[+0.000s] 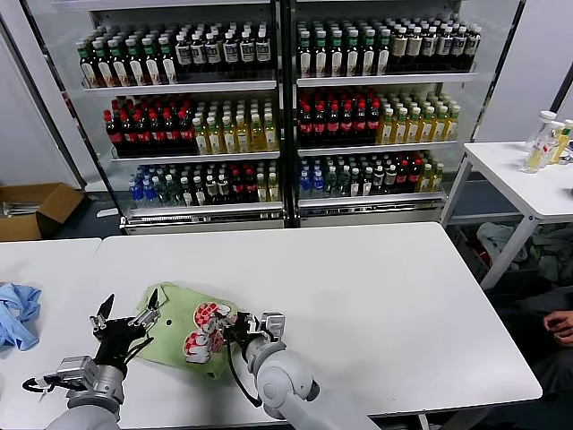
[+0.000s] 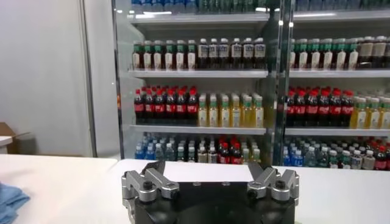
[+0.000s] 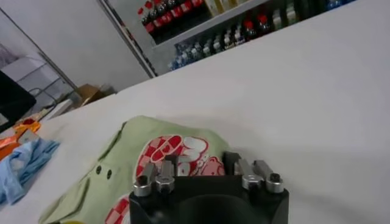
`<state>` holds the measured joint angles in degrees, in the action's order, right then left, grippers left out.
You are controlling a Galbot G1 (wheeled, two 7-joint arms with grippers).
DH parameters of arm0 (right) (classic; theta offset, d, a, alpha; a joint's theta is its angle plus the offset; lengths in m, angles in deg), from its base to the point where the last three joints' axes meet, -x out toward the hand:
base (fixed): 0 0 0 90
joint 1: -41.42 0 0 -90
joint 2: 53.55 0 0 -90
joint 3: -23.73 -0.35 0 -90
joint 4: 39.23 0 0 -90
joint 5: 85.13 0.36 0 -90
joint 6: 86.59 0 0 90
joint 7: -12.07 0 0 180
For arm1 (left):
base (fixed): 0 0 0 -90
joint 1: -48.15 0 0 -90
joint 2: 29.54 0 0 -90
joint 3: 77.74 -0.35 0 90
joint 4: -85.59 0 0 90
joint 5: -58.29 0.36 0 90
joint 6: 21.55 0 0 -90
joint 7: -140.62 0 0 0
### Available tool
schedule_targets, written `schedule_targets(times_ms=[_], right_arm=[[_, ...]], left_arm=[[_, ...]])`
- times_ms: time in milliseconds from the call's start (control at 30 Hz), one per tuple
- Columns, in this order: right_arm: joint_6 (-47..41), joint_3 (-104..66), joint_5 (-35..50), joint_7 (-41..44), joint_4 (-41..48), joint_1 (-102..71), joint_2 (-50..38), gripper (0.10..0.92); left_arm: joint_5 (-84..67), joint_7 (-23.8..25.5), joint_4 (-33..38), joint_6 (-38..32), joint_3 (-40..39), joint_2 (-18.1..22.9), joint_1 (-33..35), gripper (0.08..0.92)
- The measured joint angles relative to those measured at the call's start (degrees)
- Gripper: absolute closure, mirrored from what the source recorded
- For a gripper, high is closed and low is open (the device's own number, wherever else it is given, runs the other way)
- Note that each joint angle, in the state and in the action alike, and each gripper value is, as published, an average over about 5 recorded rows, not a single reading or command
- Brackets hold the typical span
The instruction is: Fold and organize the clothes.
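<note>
The light green polo shirt lies folded on the white table near its front left, with the pink-and-white print facing up. My left gripper is open, tilted up over the shirt's left edge and holding nothing. In the left wrist view this gripper points at the shelves and the shirt is hidden. My right gripper is open at the right edge of the print. In the right wrist view this gripper sits just over the shirt and its print.
A small light-blue cloth lies at the far left, also in the right wrist view. Drink shelves stand behind the table. A side table with bottles is at the right, a person's hand below it, and a cardboard box on the floor at left.
</note>
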<state>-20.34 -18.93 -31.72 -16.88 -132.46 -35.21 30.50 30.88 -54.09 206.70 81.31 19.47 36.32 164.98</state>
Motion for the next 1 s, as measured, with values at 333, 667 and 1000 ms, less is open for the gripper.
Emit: schedule_targets(times_ms=[333, 667, 1000], right_arm=[[-0.8, 0.82, 0.76, -0.99, 2.77, 2.27, -0.04, 0.813], [-3.37, 0.98, -4.67, 2.91, 5.72, 6.13, -2.76, 0.908], [-5.66, -0.16, -13.44, 14.87, 9.83, 14.76, -8.97, 0.908]], left_arm=[[-0.35, -0.06, -0.03, -0.1, 0.42, 0.07, 0.11, 0.177], [-0.75, -0.1, 0.27, -0.18, 0.69, -0.18, 0.35, 0.177], [-0.47, 0.02, 1.07, -0.15, -0.25, -0.37, 0.46, 0.177]])
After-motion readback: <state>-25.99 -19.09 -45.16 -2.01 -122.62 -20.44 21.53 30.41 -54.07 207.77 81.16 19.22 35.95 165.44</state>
